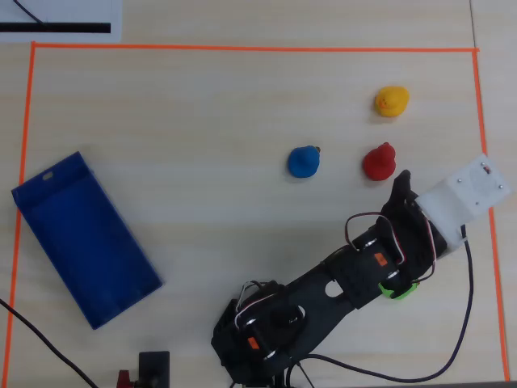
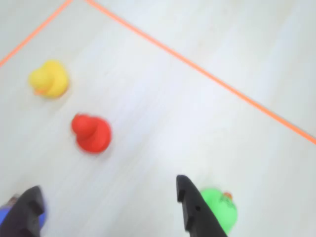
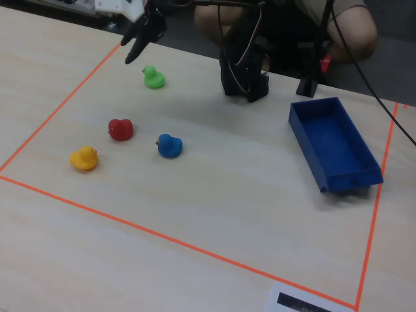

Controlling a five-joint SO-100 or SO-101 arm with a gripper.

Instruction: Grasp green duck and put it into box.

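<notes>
The gripper (image 2: 106, 200) has its two dark fingers spread apart, with bare table between them and nothing held. In the wrist view, the right-hand finger (image 2: 195, 210) partly overlaps the green duck (image 2: 220, 207), which sits on the table just to that finger's right, outside the gap. The other finger shows at the lower left corner, with a sliver of blue beside it.

In the fixed view, the gripper (image 3: 140, 39) hangs in the air above and slightly left of the green duck (image 3: 153, 77), not touching it. The overhead view shows only a sliver of the green duck (image 1: 397, 289), peeking out from under the black arm (image 1: 339, 279).

Farther out, the red duck (image 3: 120, 129), blue duck (image 3: 169, 145) and yellow duck (image 3: 84, 158) stand apart from one another on the pale wooden table (image 3: 214, 195), inside a rectangle of orange tape (image 3: 130, 224).

The box (image 3: 335, 144), a dark-blue tray with low walls, lies empty well apart from the ducks, on the opposite side of the taped area.
</notes>
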